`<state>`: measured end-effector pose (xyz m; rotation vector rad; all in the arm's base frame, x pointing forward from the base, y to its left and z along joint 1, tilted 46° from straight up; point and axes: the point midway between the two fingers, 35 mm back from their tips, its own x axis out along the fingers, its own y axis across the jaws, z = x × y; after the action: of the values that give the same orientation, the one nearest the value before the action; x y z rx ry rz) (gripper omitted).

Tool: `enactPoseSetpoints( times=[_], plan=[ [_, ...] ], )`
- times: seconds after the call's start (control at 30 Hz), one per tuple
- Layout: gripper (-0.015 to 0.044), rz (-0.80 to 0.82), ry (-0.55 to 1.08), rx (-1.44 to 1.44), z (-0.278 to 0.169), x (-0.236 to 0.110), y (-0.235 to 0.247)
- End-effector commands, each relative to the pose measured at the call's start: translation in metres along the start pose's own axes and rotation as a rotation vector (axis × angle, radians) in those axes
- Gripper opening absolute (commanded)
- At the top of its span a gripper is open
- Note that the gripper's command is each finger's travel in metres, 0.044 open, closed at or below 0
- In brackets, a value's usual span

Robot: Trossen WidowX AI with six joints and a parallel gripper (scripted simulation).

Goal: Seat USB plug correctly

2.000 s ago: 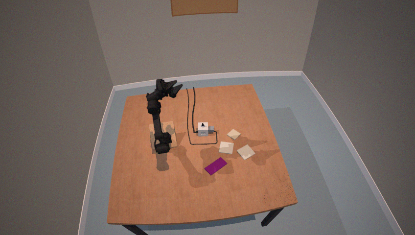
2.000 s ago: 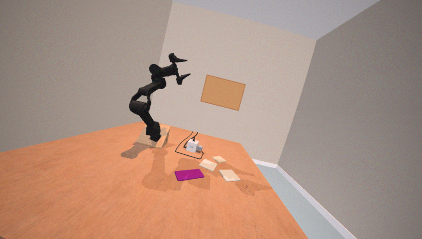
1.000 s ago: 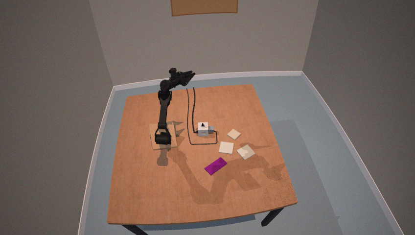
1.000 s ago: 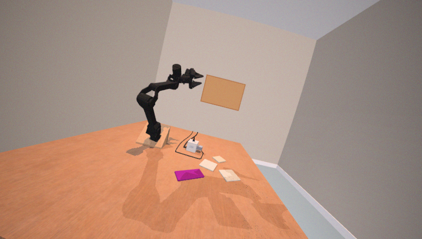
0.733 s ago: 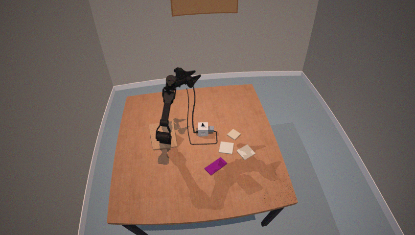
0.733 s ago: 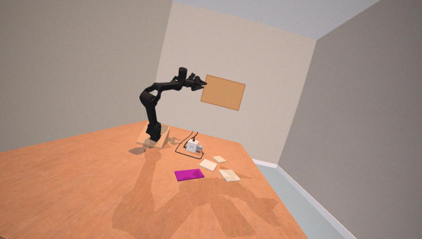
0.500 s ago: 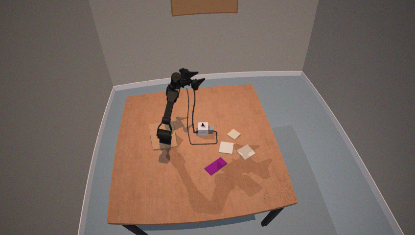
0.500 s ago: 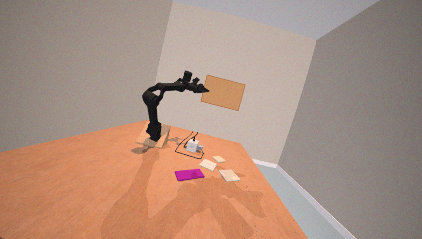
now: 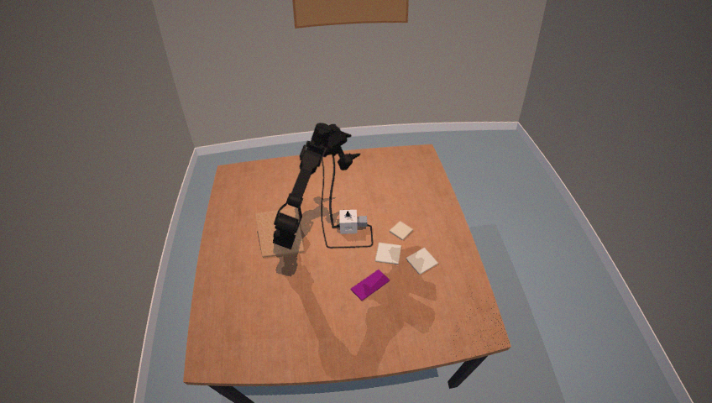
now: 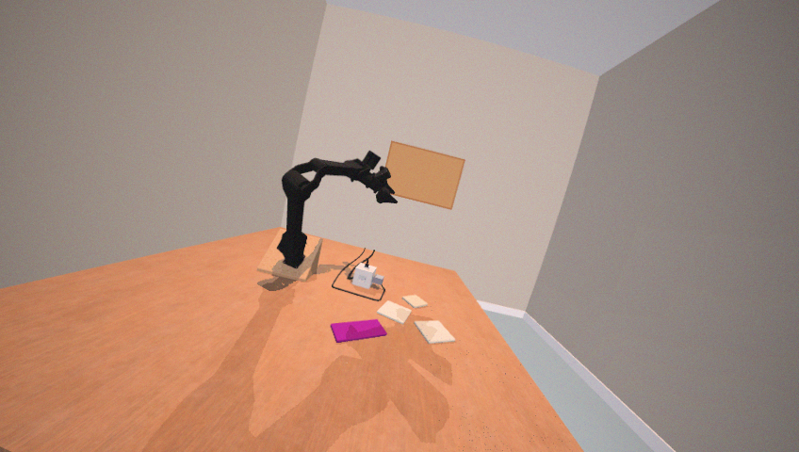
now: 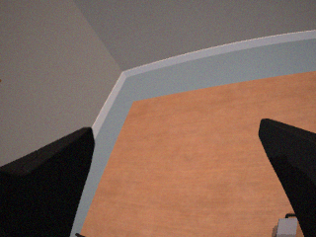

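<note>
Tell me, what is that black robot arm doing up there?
The black arm is reaching over the table with its claw wide open and holding nothing. It hangs high above a small white power cube. A black USB plug sticks out of the cube's top, and a cable loops across the wood. The arm has not touched the plug yet. Three pale tiles and a purple block lie nearby, apart from the cube.
</note>
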<state>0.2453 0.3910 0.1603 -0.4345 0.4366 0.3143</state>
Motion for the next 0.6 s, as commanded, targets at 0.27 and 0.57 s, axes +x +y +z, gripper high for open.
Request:
enactPoseSetpoints(
  times=[0.27,0.57],
  plan=[
    [0.0440,-0.367,0.401,0.702,-0.101,0.051,-0.066],
    [0.0440,-0.701,0.484,1.039,-0.144,0.051,-0.106]
  ],
)
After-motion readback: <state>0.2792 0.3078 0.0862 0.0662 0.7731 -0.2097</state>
